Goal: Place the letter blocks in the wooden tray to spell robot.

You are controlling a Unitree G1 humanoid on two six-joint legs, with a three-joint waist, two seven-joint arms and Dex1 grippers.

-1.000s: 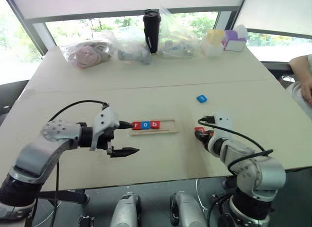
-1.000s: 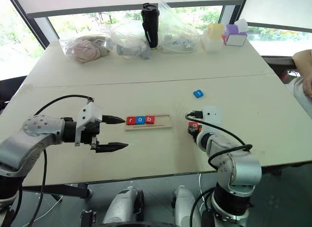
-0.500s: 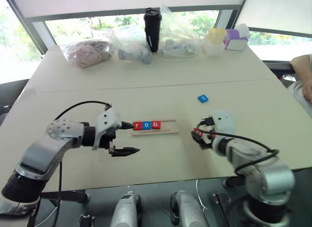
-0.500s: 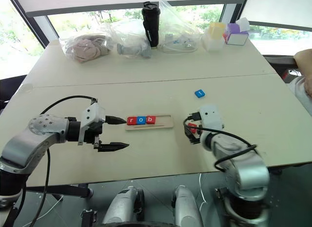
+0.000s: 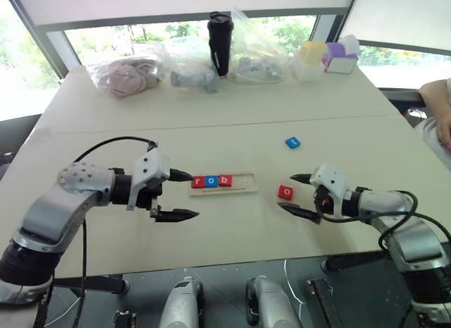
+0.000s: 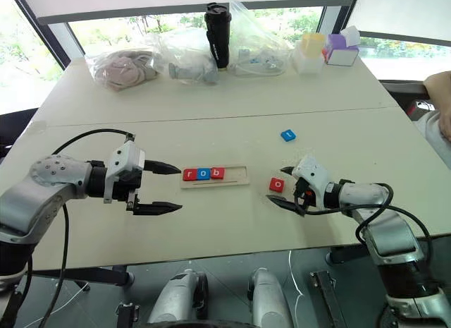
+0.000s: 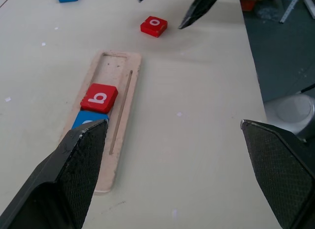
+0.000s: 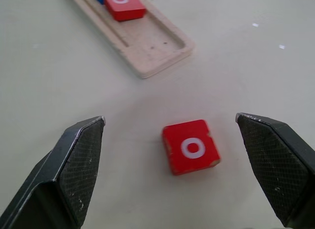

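Right gripper (image 6: pixel 285 187): fingers spread wide, holding nothing, tips low over the table (image 5: pixel 232 130). The red "o" block (image 8: pixel 191 146) lies flat on the table between the 2 fingers, touching neither, letter up. In the head view it sits at the fingers' 9 o'clock, just beside the tips.

Left gripper (image 5: pixel 180 195): fingers also fully apart and empty, hovering off the tray's near-left end, pointing toward 3 o'clock.

Wooden tray (image 5: pixel 243 184): long axis running 9 to 3 o'clock across the table, between the 2 grippers. 3 blocks seated at its left end, reading "r" (image 5: pixel 198 181) red, "o" (image 5: pixel 211 180) blue, "b" (image 5: pixel 225 180) red. The 2 right-hand slots stand bare.

Judgement: the next slot lies at 9 o'clock from the loose red "o", near, with bare table between and nothing in the way. The right arm is the nearer for that block.

Blue block (image 5: pixel 292 142): lying alone at 12 o'clock from the red "o", well apart; its letter is too small to read.

Far edge of table, 12 o'clock: clear bags (image 5: pixel 127 75), a black bottle (image 5: pixel 219 35), coloured boxes (image 5: pixel 331 58). A person's arm (image 5: pixel 438 109) at the 3 o'clock edge. None stand near the work.
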